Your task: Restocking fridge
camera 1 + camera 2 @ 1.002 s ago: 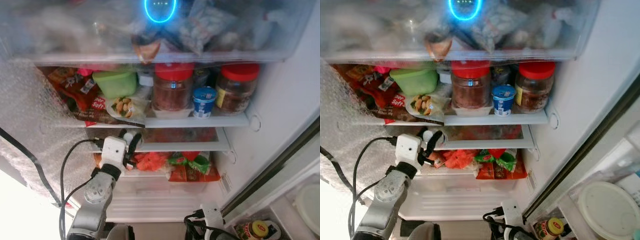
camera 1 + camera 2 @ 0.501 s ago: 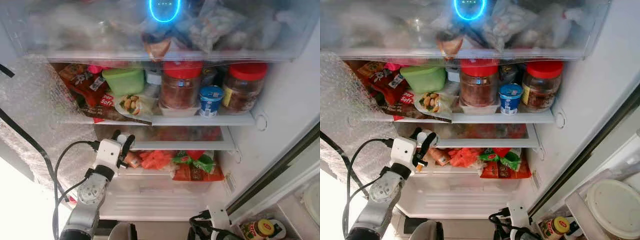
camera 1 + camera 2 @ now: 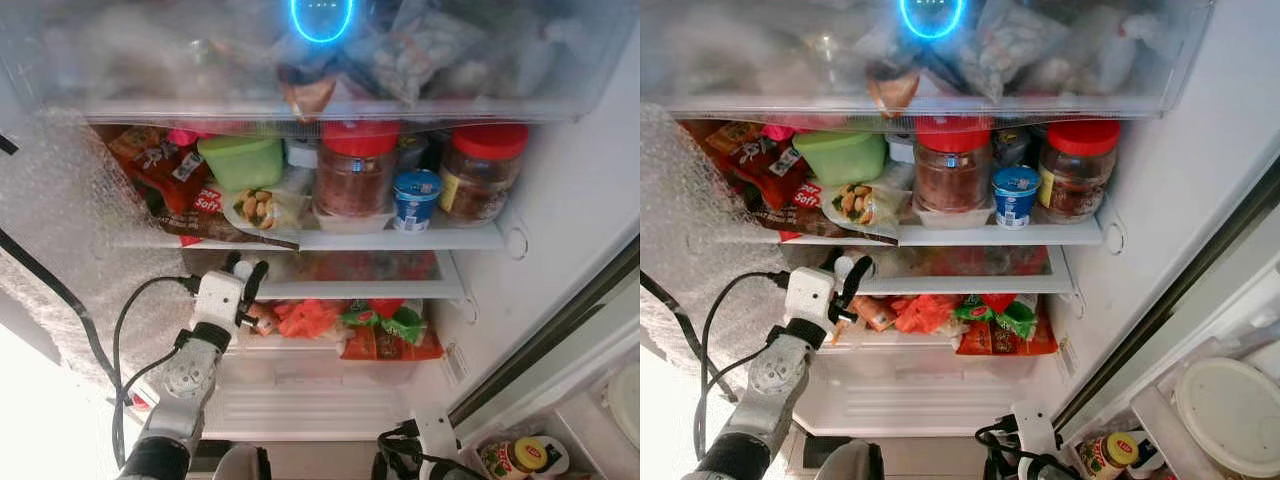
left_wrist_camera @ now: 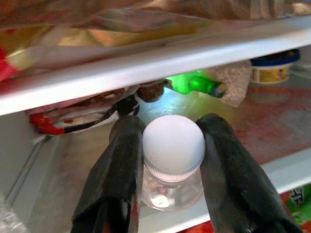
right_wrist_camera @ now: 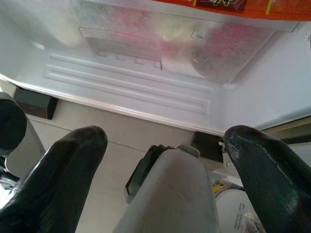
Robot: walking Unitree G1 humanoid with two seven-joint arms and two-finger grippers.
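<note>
Now pinched from both sides by black fingers (image 4: 119, 167): white-capped clear bottle (image 4: 172, 160), at front edge of middle fridge shelf (image 3: 380, 290). Left gripper (image 3: 245, 270) raised, silver forearm angled up from below. Right gripper (image 5: 160, 174) low near floor, fingers spread.

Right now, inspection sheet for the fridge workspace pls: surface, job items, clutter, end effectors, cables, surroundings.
Surface: middle fridge shelf, white front edge, mostly bare on the right.
Job's things: small clear bottle with white cap, held at that shelf's front left.
Clutter: upper shelf holds two red-lidded jars, a blue-lidded tub, a green container and snack packets; red and green packets sit below.
End effectors: left end effector shut on the bottle; right end effector open, low by the floor.
Cables: black cable loops along the left arm.
Surroundings: door bin with a yellow-lidded jar.
</note>
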